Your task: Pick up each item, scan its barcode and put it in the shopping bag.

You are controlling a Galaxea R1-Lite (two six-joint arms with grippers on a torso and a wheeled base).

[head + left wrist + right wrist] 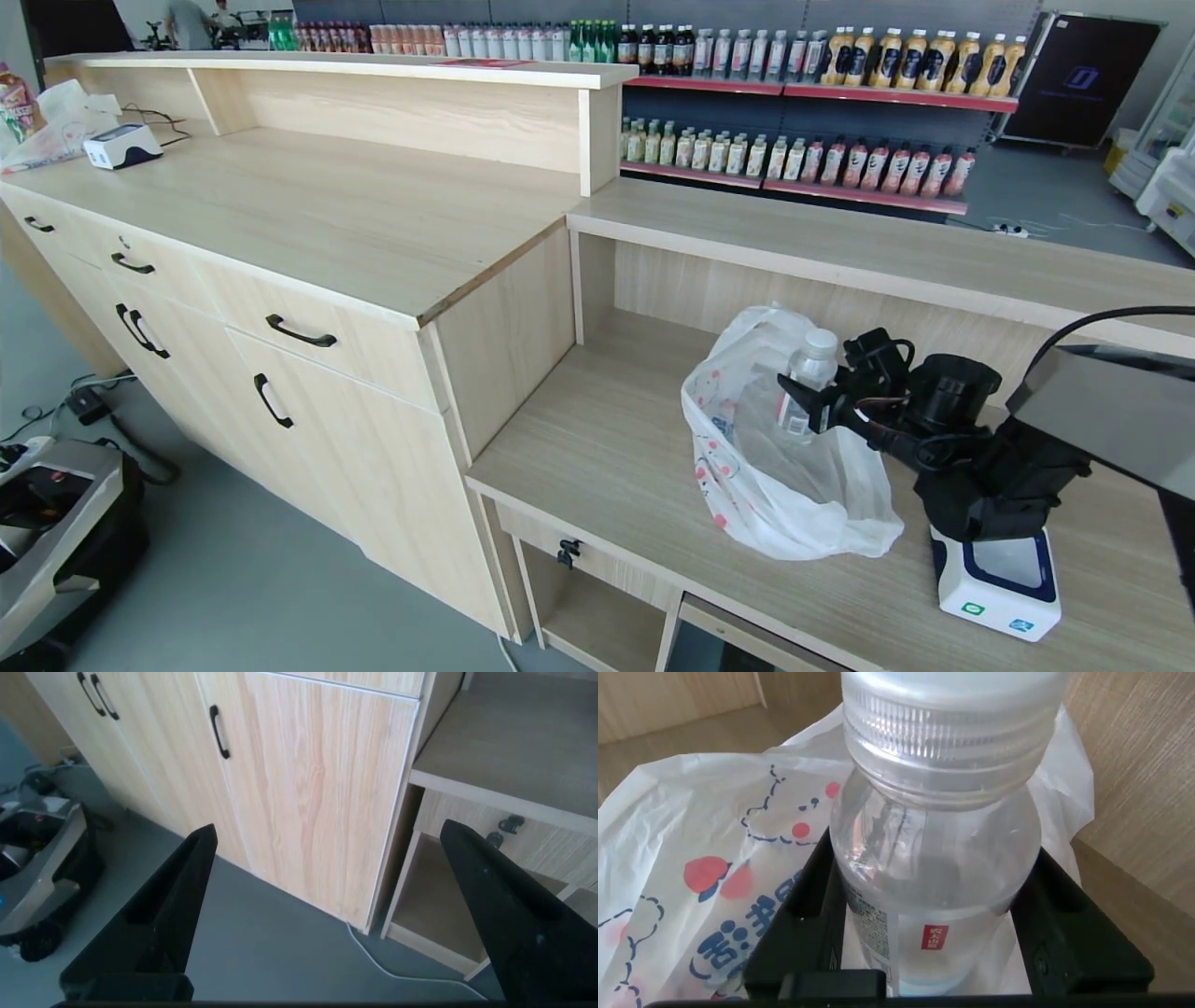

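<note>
a: item under task, location?
b: the bottle (810, 378), clear with a white cap, stands upright right of centre in the head view, at the open mouth of the shopping bag (775, 495). its lower part shows against the thin plastic. whether its base touches anything inside the bag, i cannot tell.
a: is it held?
b: yes. the right gripper (810, 403) has its jaws clenched on the bottle's body below the shoulder, one black jaw on each side. the right wrist view shows the same grip from close up, with the bag's printed plastic behind the bottle.
a: condition of the bag?
b: white, translucent, printed with red and blue cartoon marks. it is slumped on the lower bench (597, 439), with its bulk spreading toward the lower middle of the frame.
a: anything adjacent?
b: a scanner (999, 579), white with a dark blue face, sits at lower right on the same bench, just beside the bag and under the right arm.
a: the other arm?
b: the left gripper (329, 833) has its jaws released and spread wide, with nothing between them. behind them are a wooden cabinet door with a black handle (219, 731) and grey floor.
a: surroundings?
b: a higher bench (308, 215) fills the left and centre. a second scanner (121, 147) rests on it at upper left, beside a crumpled plastic bag (56, 126). shelves of bottled drinks (794, 103) run along the top of the frame.
</note>
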